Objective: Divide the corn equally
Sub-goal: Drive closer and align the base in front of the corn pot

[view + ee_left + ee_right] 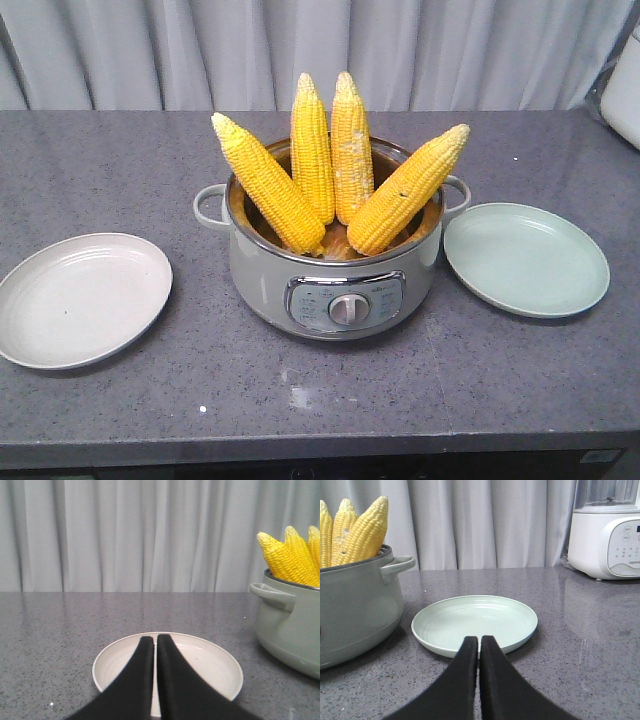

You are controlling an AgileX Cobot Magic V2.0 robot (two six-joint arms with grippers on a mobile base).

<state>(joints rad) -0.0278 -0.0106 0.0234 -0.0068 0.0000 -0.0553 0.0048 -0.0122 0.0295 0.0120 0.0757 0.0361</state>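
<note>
— As the jaws appear only in the two wrist views, begin there: how do they stand?

— On the left jaws, the black fingers (142,670) are pressed together with only a hairline seam between them, gripping nothing. Their tips sit over the cream plate (210,665); contact cannot be told. The right jaws are in the same condition: fingers (465,675) closed on nothing, tips at the near rim of the green plate (470,617).

— And the corn (315,170)?

— All four cobs stand in the pot (260,275), tips up and fanned. The left cob (265,182) and the right cob (405,190) lean out over the rim. The middle-left cob (312,140) and the middle-right cob (352,150), which has pale kernel patches, stand nearly upright, side by side.

— What does the front view add?

— The pot's control panel with its dial (347,308), and the layout. The pot is mid-table (320,400), with the cream plate near it on the robot's left and the green plate just beside it on the right.

— Anything else around?

— The right wrist view alone shows the white appliance (607,535) nearly whole. It stands well behind the green plate, against the grey curtain (495,525). The pot's side handle (397,562) juts toward that plate.
</note>
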